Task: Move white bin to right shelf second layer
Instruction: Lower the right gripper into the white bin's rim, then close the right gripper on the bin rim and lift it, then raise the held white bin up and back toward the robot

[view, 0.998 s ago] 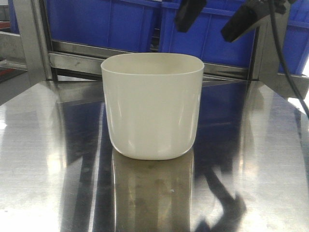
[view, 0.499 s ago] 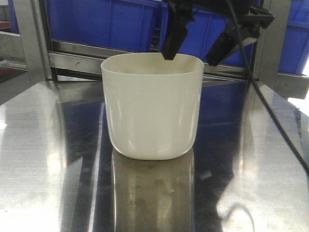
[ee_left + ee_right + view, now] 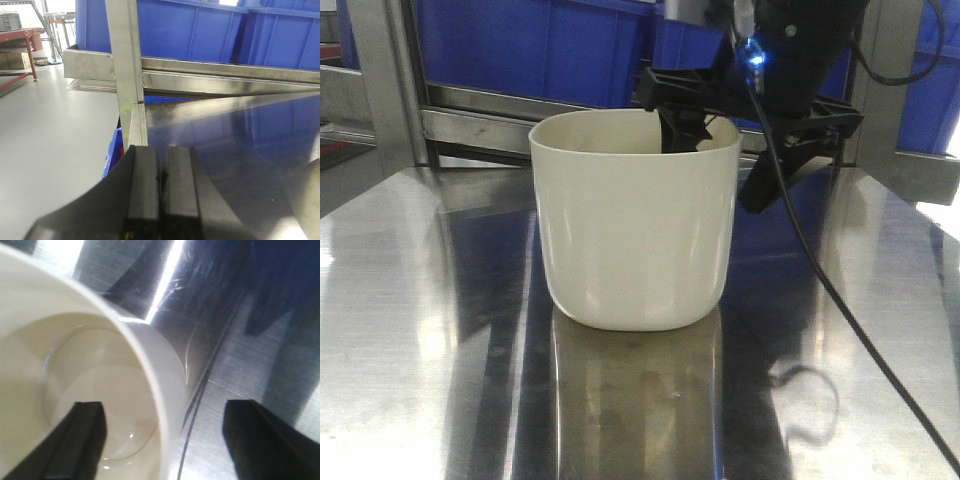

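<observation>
The white bin (image 3: 635, 230) stands upright on the steel tabletop (image 3: 420, 350), its mouth up and nothing inside. My right gripper (image 3: 725, 150) is open and straddles the bin's far right wall. One finger (image 3: 680, 130) hangs inside the bin and the other (image 3: 770, 180) outside it. In the right wrist view the bin's (image 3: 100, 370) rim runs between the jaws of the right gripper (image 3: 165, 410), touching neither. My left gripper (image 3: 161, 150) is shut on nothing, low over the table's left edge. The right shelf second layer is out of view.
Blue crates (image 3: 550, 45) sit on a steel rack behind the table, with an upright post (image 3: 380, 80) at the left. A black cable (image 3: 820, 290) trails from the right arm across the table. Grey floor (image 3: 50, 130) drops away left of the table.
My right gripper has come down from above the crates toward the bin. One finger now sits inside the rim and the other outside. The bin has not moved.
</observation>
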